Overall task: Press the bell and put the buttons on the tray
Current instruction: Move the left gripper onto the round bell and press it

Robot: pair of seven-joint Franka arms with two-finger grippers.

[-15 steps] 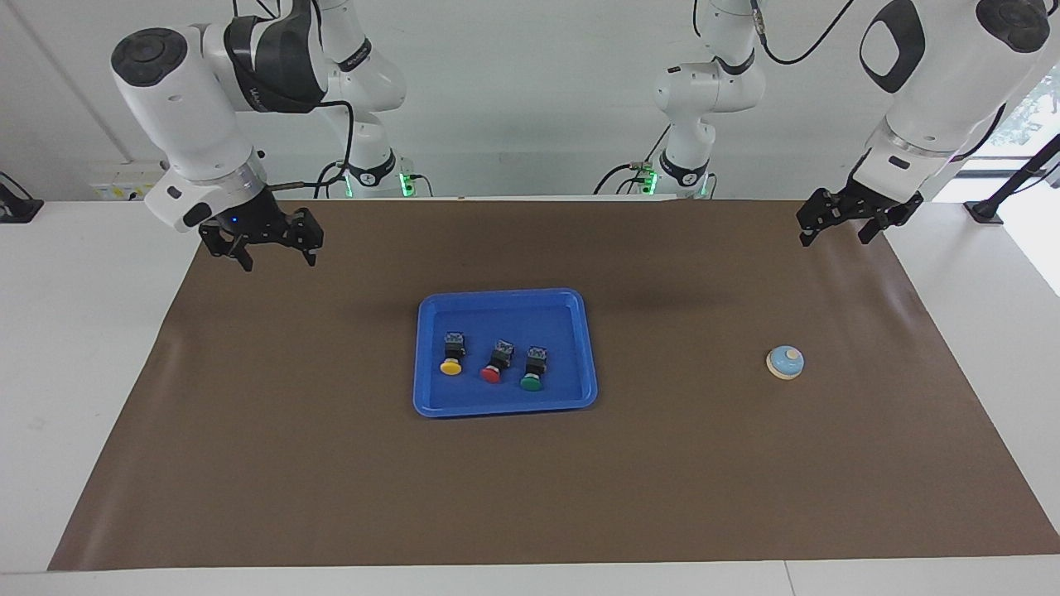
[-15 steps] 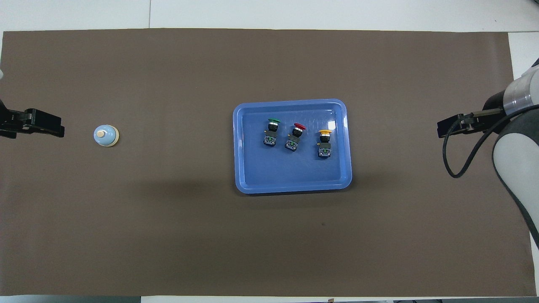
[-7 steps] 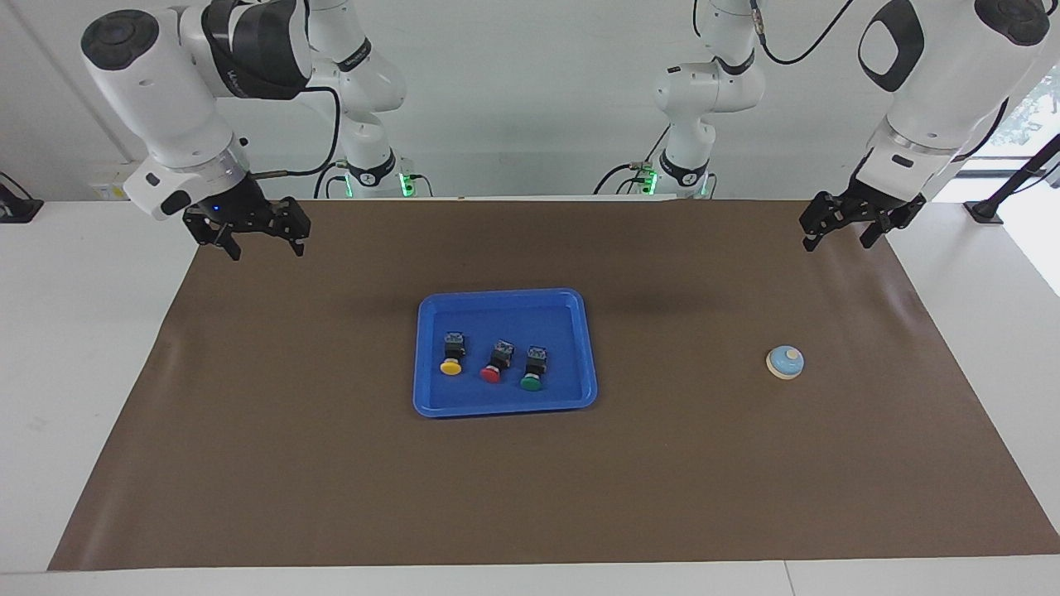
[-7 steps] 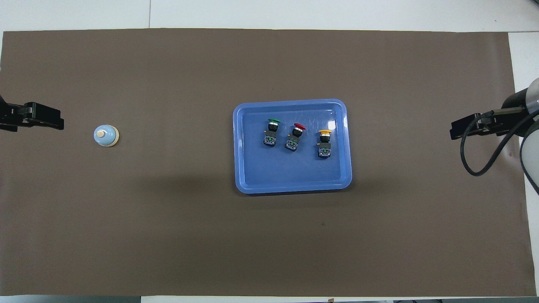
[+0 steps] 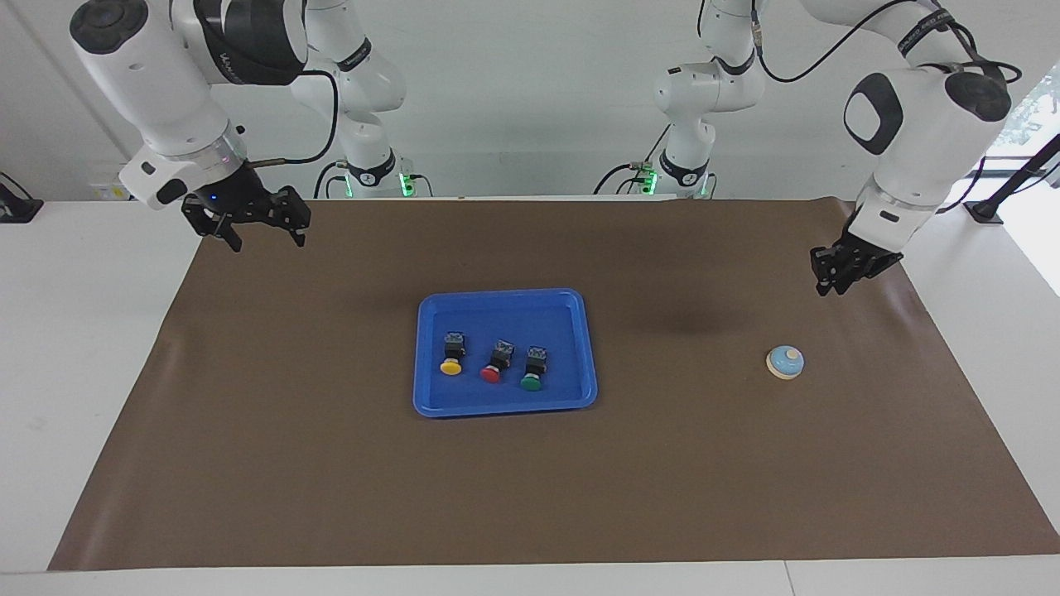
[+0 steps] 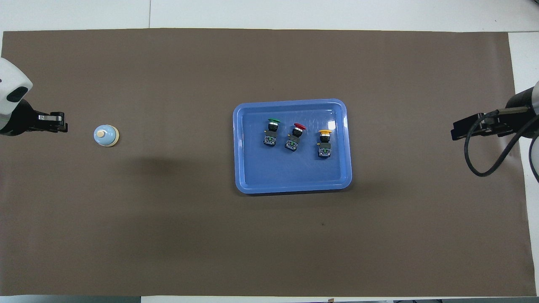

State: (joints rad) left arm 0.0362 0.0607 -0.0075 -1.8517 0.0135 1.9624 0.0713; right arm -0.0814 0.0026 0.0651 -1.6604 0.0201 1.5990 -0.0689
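The blue tray (image 5: 505, 295) lies mid-table, also in the overhead view (image 6: 290, 102). On it the three buttons lie on their sides in a row: yellow (image 5: 451, 367) (image 6: 324, 133), red (image 5: 491, 374) (image 6: 299, 126), green (image 5: 532, 382) (image 6: 273, 121). The light-blue bell (image 5: 785, 362) (image 6: 105, 135) stands on the mat toward the left arm's end. My left gripper (image 5: 832, 285) (image 6: 63, 122) hangs above the mat close to the bell, apart from it. My right gripper (image 5: 267, 242) (image 6: 454, 130) is open and empty, up over the mat at the right arm's end.
A brown mat (image 5: 331, 463) covers most of the white table (image 5: 83, 348). The arms' bases (image 5: 373, 178) stand along the robots' edge of the table.
My left gripper has come down, turned and moved toward the bell. My right gripper has barely moved. Tray, buttons and bell have not moved.
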